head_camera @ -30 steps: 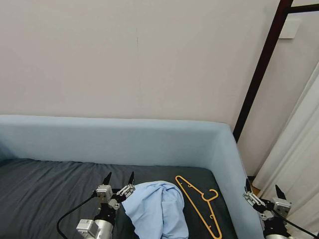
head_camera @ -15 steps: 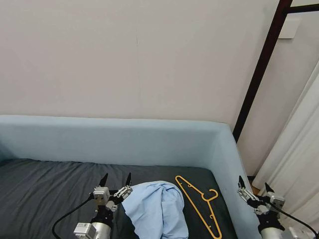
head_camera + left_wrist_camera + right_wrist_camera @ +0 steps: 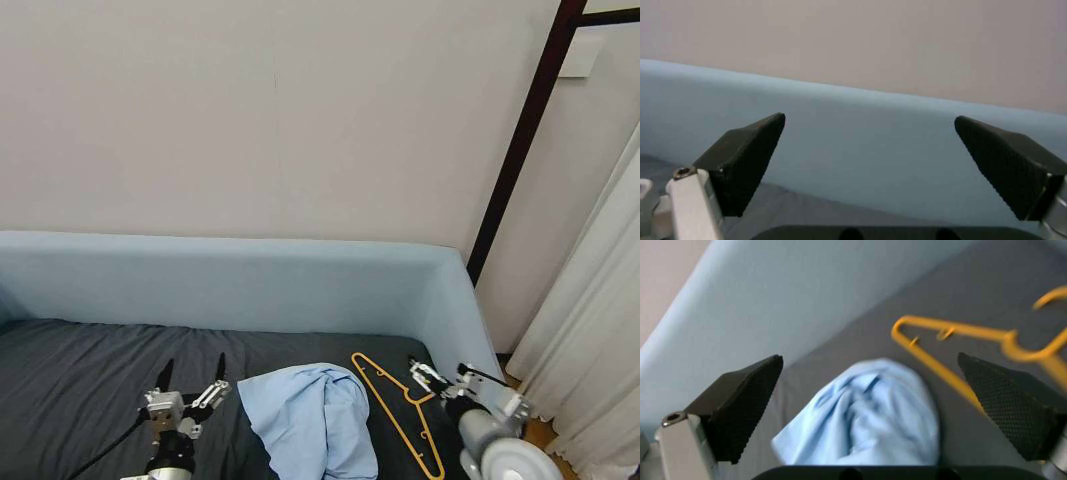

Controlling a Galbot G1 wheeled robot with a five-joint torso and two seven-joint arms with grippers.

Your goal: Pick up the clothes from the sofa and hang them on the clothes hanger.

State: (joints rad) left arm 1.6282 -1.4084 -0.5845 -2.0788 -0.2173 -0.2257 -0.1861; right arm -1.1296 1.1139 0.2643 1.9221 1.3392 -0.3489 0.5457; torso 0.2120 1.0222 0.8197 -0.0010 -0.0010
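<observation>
the light blue shirt (image 3: 310, 415) is lying crumpled on the dark seat cover (image 3: 80, 370) of the pale blue sofa (image 3: 300, 285), at the lower centre of the head view. the orange hanger (image 3: 400, 412) is lying flat just beside it, to its right. the left gripper (image 3: 194, 368) is hovering at the lower left, near the shirt, its fingers standing wide apart. the right gripper (image 3: 427, 376) is hanging at the lower right, close by the hanger's hook, its fingers spreading wide apart and facing the shirt and hanger.
</observation>
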